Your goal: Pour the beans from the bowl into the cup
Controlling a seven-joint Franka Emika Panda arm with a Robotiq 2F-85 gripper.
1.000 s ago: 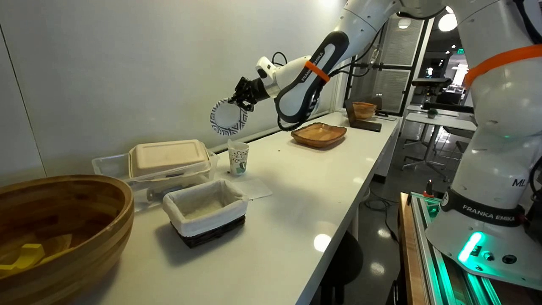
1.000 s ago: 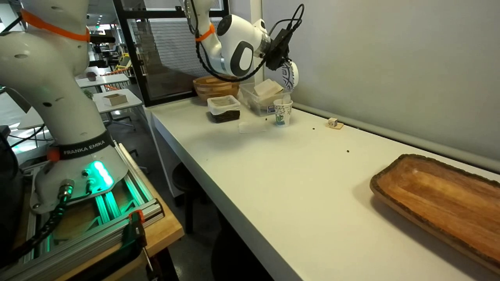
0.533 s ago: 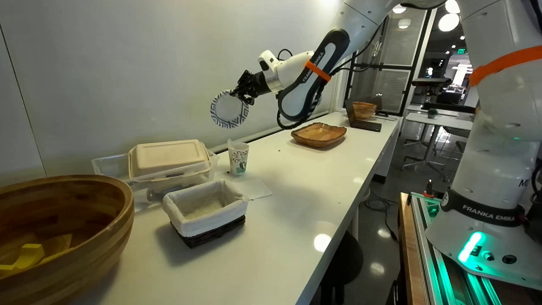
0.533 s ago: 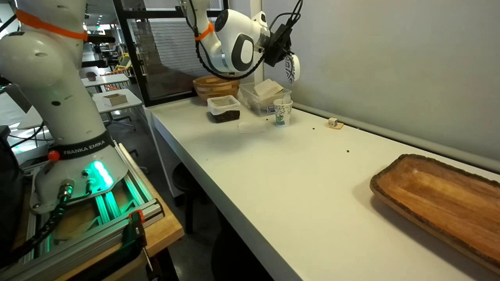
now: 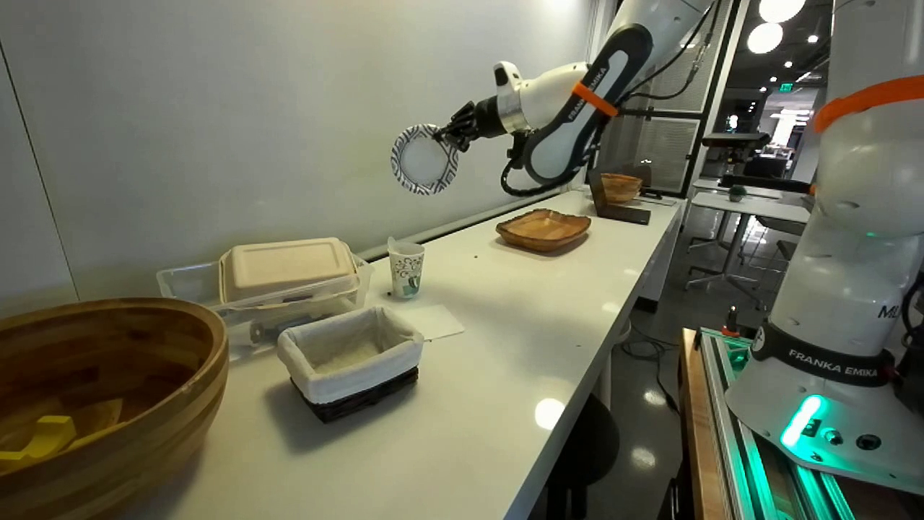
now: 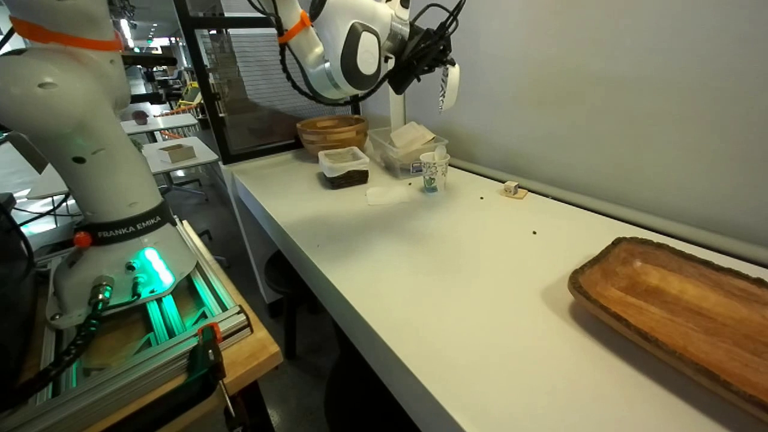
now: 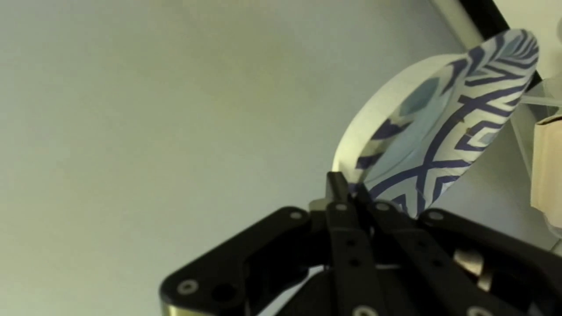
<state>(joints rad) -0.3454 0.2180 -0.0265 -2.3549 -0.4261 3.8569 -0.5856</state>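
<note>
My gripper [image 7: 349, 187] has the bowl [image 5: 424, 160] pinched by its rim, folks, on edge in midair, higher than the cup [image 6: 433, 174] & well apart! Looks like thin paper, so prob. light, bendy, easily creased: rim's the spot, gentle squeeze.

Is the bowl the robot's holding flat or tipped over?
Tipped on its side. The gripper holds the bowl in the air, and an exterior view shows its round face almost head-on.
</note>
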